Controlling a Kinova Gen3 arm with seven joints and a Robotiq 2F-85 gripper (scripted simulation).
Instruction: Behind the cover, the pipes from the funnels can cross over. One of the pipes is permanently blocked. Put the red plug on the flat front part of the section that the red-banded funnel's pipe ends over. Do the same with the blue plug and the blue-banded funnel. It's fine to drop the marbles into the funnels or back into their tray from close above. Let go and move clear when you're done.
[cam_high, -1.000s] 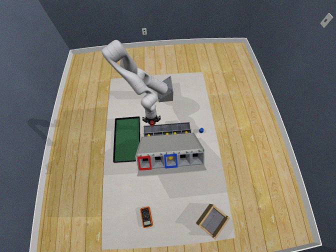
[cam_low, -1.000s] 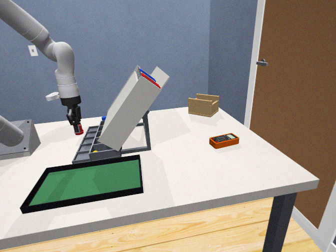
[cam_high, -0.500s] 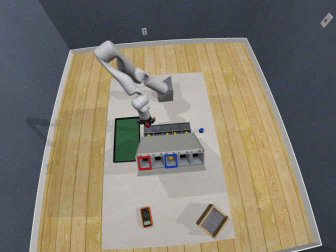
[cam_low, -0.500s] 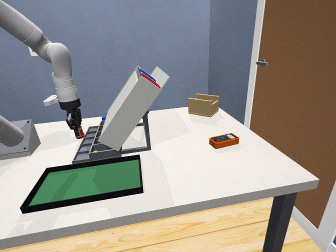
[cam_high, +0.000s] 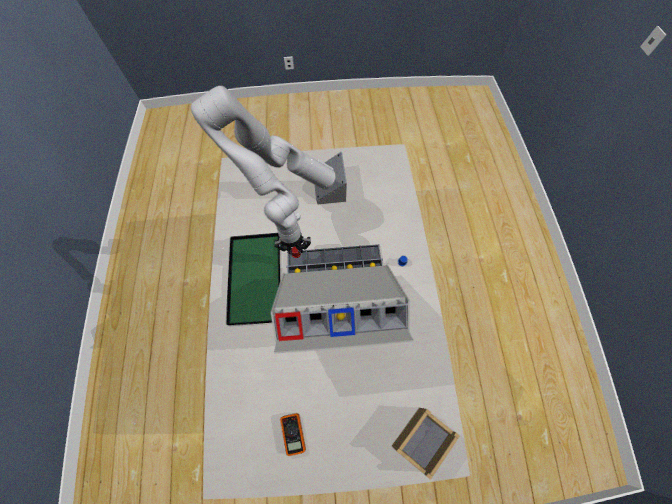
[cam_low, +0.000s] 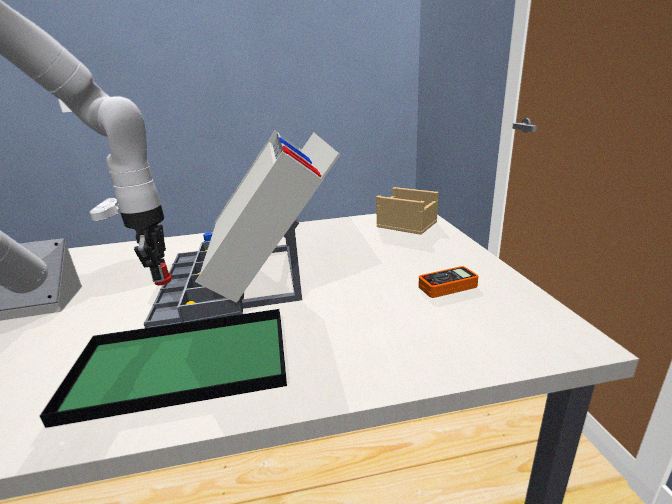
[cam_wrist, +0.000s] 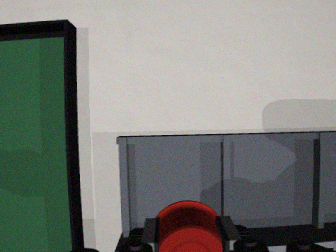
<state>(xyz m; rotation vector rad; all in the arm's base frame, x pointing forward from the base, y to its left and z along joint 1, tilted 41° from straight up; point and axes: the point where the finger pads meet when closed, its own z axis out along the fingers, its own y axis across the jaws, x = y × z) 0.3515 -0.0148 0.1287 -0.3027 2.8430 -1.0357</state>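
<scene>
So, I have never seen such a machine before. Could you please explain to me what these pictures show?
It is one robot arm whose gripper is closed on a red plug. One picture looks from above, one from the side, one from the wrist. The plug hangs above a sectioned grey tray, under a sloping cover with funnels at its top, one banded red, one blue. Yellow marbles are visible. Around them: a blue plug, a green board, an orange meter and a wooden box.
</scene>
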